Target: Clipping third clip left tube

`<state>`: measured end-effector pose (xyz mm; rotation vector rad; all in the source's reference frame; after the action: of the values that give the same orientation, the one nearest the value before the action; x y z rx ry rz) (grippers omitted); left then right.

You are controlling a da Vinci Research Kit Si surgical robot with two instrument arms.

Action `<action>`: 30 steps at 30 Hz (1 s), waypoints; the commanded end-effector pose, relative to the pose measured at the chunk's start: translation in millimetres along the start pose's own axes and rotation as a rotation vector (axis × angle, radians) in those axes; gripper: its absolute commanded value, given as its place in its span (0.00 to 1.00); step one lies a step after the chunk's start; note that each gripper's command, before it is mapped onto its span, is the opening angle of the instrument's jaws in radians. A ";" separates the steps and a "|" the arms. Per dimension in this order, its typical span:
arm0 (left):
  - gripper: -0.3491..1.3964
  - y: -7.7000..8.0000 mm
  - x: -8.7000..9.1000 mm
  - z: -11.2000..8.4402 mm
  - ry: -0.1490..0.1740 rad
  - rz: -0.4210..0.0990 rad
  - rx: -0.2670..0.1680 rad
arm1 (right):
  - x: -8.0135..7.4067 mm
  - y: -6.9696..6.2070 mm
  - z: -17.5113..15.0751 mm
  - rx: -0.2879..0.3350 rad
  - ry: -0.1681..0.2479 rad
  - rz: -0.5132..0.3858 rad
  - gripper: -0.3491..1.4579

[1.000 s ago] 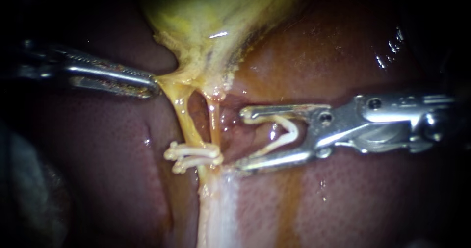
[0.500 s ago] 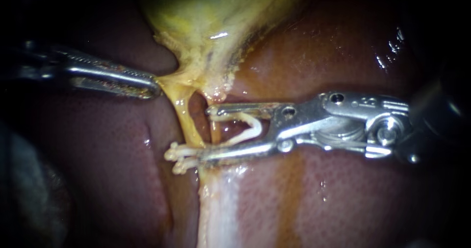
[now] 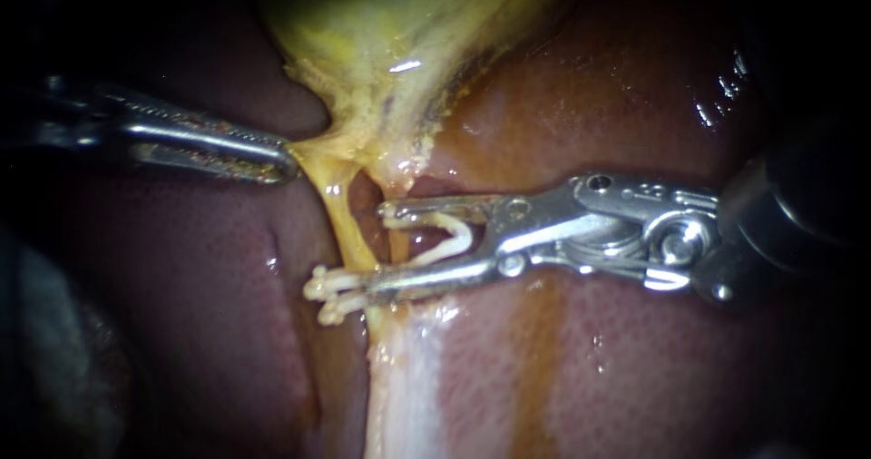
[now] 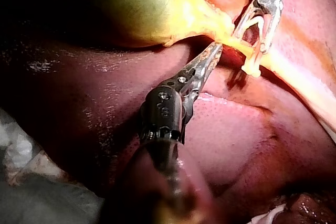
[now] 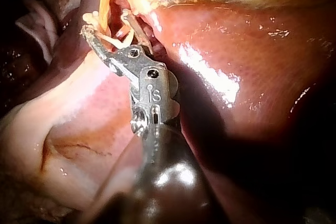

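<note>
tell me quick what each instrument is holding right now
Left instrument: shut on yellow tissue.
Right instrument: holding a clip, which is spread open.

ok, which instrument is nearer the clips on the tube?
Right. The right instrument, holding an open clip, has one jaw beside those clips; the left instrument grips tissue higher up, below the gallbladder.

Three close views, same clipped tubes (image 3: 344,223)
</note>
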<state>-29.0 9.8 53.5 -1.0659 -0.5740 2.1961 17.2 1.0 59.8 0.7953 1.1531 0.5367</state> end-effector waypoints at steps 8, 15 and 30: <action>0.00 -0.1 0.0 0.0 0.000 0.000 0.000 | 0.5 0.4 3.1 0.029 0.026 0.008 0.45; 0.00 -0.2 -0.1 0.1 0.000 0.001 0.000 | 1.2 0.5 4.3 0.043 0.069 0.017 0.45; 0.00 -0.4 -0.2 0.2 0.000 0.001 0.000 | 6.4 -0.7 3.4 0.107 0.199 0.066 0.44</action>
<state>-28.9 9.9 54.0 -1.0667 -0.5731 2.1973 22.4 4.5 55.9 0.8915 1.3552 0.6255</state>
